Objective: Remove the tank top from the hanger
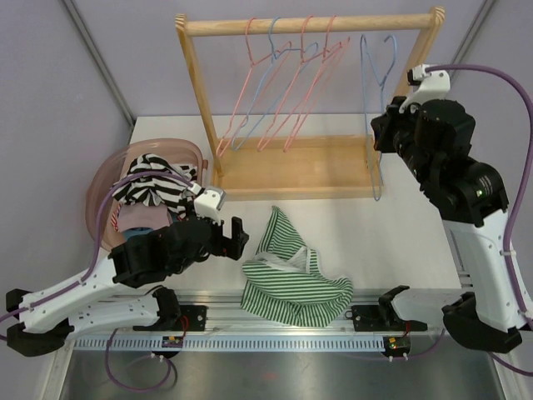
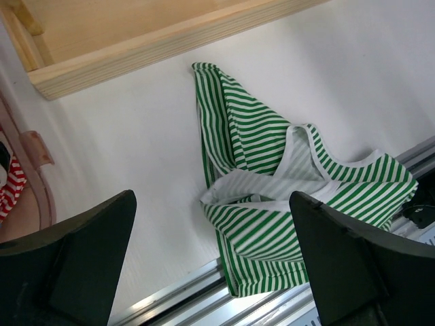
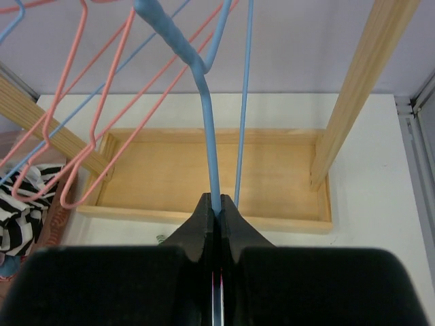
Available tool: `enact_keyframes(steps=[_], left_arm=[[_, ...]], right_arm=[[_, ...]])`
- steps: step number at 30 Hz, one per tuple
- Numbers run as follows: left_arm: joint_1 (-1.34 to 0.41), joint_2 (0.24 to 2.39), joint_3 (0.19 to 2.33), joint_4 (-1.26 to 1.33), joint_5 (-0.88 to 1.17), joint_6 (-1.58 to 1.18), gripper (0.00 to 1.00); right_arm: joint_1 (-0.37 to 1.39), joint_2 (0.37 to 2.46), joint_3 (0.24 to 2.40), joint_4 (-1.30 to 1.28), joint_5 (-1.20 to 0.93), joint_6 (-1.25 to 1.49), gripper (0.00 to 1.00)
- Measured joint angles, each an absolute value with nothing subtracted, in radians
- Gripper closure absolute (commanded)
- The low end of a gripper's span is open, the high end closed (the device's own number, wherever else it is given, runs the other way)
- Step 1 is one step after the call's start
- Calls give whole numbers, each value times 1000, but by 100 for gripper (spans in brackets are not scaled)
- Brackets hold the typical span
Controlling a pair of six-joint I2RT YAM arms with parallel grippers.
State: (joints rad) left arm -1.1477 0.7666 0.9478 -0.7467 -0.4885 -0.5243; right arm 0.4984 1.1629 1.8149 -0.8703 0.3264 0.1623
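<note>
Surface: white table (image 1: pixel 400 225) enclosed by pale lilac walls; an aluminium rail (image 1: pixel 216 321) runs along the near edge.
Basket: pink basket (image 1: pixel 100 179) at the far left of the table, holding a black-and-white striped garment (image 1: pixel 154 179).
Left gripper: left gripper (image 1: pixel 236 239) is held well above the table just left of the tank top, fingers spread wide, nothing between them. The left wrist view shows both fingers clear of the fabric.
Tank top: green-and-white striped tank top (image 1: pixel 291 279) lies crumpled on the table at centre front, off any hanger. Its lower edge overlaps the rail. One strap end reaches toward the rack base.
Rack: wooden rack (image 1: pixel 291 167) stands at the back centre, with a tray base, two uprights and a top bar.
Bare hangers: a group of pink hangers (image 1: pixel 250 92) and one light blue hanger among them hang from the left half of the top bar, tilted, all without clothing.
Blue hanger: blue hanger (image 3: pixel 207 129) is held off the bar, apart from the group, below the bar's right end, bare.
Right gripper: right gripper (image 3: pixel 217 207) is raised beside the right upright, fingers pressed together on the blue hanger's wire.
</note>
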Motion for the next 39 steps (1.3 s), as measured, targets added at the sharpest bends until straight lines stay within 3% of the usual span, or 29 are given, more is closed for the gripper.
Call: enact_keyframes(steps=[5, 11, 24, 26, 27, 29, 33, 35, 39], left_arm=[[-1148, 760, 948, -791, -501, -526, 1], [-1148, 730, 947, -791, -483, -525, 1], [-1165, 788, 947, -789, -485, -537, 1], [-1182, 819, 947, -773, -481, -542, 1], [-1193, 840, 947, -759, -478, -544, 1], [-1216, 888, 947, -723, -471, -548, 1], [-1256, 997, 946, -644, -445, -552, 1], [-1271, 1060, 946, -599, -425, -553, 1], [-1292, 1183, 942, -519, -385, -556, 1]], right_arm=[[489, 1325, 2031, -891, 332, 139, 100], [336, 1518, 2236, -938, 243, 138, 100], [281, 1694, 2285, -986, 163, 167, 97], [281, 1694, 2275, -980, 162, 172, 84], [281, 1693, 2275, -980, 163, 175, 65], [281, 1689, 2276, -984, 163, 179, 49], [281, 1662, 2263, -989, 165, 173, 29], [281, 1620, 2234, -990, 165, 175, 3], [281, 1491, 2156, -993, 162, 160, 1]])
